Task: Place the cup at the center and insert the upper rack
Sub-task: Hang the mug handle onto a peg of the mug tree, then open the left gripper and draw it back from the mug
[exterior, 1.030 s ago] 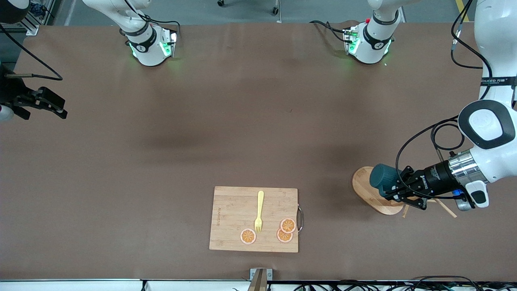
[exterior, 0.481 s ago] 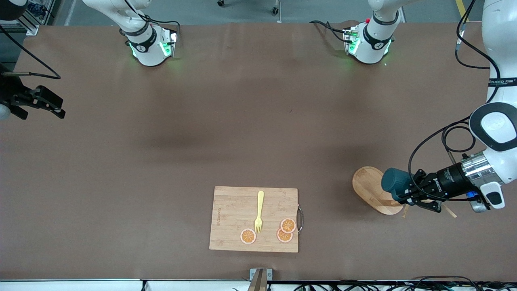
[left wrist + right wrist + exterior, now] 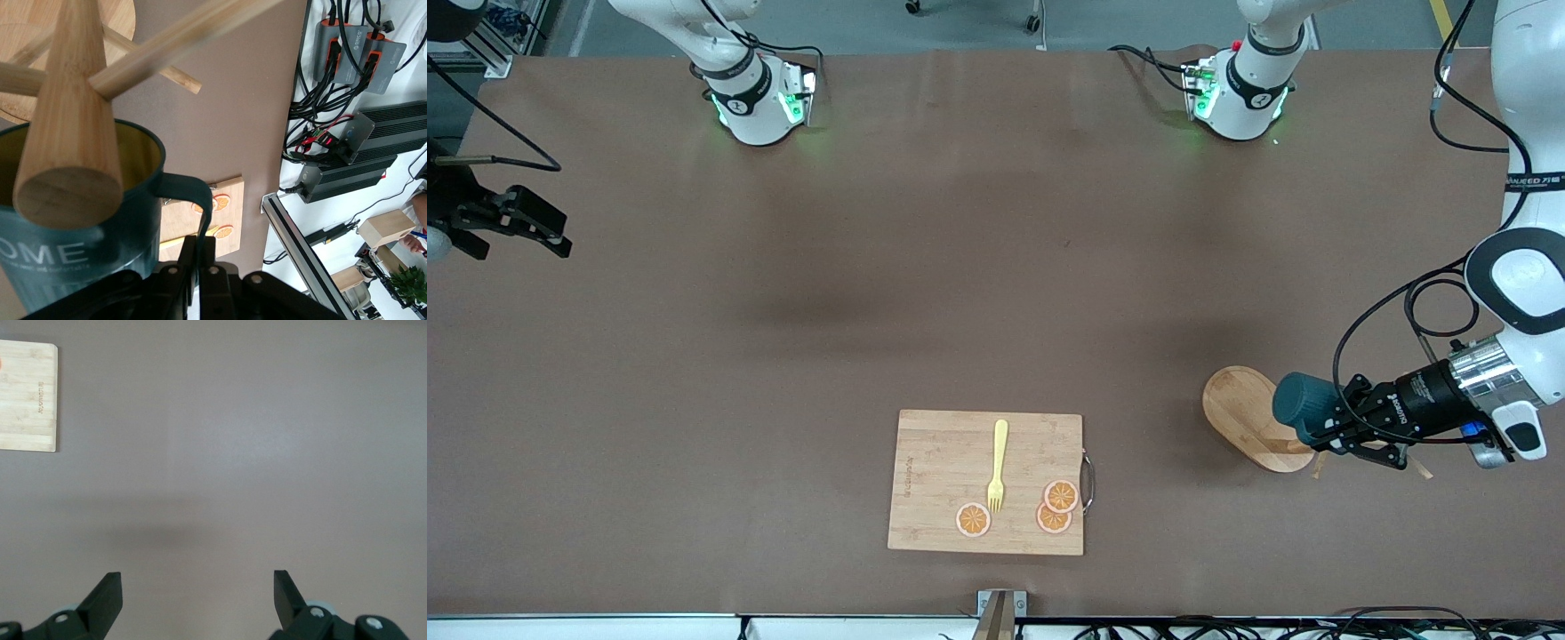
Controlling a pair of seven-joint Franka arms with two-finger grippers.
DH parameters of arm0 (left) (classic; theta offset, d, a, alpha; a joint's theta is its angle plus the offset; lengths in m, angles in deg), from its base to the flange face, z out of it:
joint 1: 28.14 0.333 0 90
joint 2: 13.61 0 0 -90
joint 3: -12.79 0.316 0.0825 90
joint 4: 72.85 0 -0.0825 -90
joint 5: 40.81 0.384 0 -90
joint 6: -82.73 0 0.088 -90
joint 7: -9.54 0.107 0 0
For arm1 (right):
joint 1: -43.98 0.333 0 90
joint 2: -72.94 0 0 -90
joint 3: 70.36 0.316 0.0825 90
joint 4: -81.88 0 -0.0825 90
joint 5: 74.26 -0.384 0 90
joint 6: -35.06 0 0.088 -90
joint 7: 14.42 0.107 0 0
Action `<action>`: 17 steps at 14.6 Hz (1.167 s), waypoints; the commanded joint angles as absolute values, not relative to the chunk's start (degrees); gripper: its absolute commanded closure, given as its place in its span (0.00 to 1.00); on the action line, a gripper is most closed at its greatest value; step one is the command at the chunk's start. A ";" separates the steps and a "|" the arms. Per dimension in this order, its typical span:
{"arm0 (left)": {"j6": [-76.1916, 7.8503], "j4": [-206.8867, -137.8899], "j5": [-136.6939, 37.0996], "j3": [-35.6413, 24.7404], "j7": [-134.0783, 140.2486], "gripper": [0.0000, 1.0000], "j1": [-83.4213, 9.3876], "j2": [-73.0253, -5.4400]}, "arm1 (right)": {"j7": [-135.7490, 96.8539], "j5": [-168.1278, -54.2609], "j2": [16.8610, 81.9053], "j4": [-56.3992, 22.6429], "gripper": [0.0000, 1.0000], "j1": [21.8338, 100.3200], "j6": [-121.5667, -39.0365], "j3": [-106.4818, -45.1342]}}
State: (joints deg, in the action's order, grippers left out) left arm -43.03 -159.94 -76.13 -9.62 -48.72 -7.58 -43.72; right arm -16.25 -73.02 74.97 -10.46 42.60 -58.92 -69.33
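Note:
The cup [image 3: 1298, 400], dark teal, hangs sideways in my left gripper [image 3: 1320, 428], which is shut on its handle [image 3: 193, 193] over the upper rack. The upper rack's oval base [image 3: 1245, 413] lies toward the left arm's end of the table. In the left wrist view the rack's post [image 3: 70, 147] overlaps the cup's [image 3: 80, 247] yellowish mouth, with pegs [image 3: 177, 37] slanting off it. My left gripper [image 3: 202, 245] pinches the thin handle. My right gripper [image 3: 538, 233] waits open and empty at the right arm's end; its fingers [image 3: 107, 593] stand wide over bare table.
A rectangular wooden cutting board [image 3: 925, 480] lies near the front edge, with a yellow fork [image 3: 998, 464] and three orange slices [image 3: 1060, 496] on it. Its corner shows in the right wrist view [image 3: 27, 397]. Cables and power units [image 3: 347, 147] lie off the table edge.
My left gripper has carried the cup a little toward the left arm's end of the table, along the rack. My right gripper stayed still.

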 commanded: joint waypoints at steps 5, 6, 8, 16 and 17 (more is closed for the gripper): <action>-43.31 -159.34 -76.84 -9.54 -46.98 0.42 -7.14 -43.85 | -16.35 -72.85 75.40 -10.32 0.00 41.87 -58.46 -68.95; -43.39 -159.34 -76.75 -9.54 -46.19 0.04 -7.14 -43.76 | -16.18 -72.85 75.40 -10.23 0.00 41.87 -58.90 -68.95; -43.83 -159.34 -76.40 -9.45 -46.10 0.00 -7.14 -43.06 | -16.09 -72.85 75.40 -10.23 0.00 41.87 -58.37 -69.13; -40.34 -160.21 -67.27 -9.10 -46.19 0.00 -7.31 -34.64 | -16.17 -72.85 75.40 -10.23 0.00 41.87 -58.46 -69.13; -37.88 -160.21 -65.61 -9.10 -46.10 0.00 -7.14 -32.79 | -16.26 -72.85 75.31 -10.23 0.00 41.78 -58.46 -69.13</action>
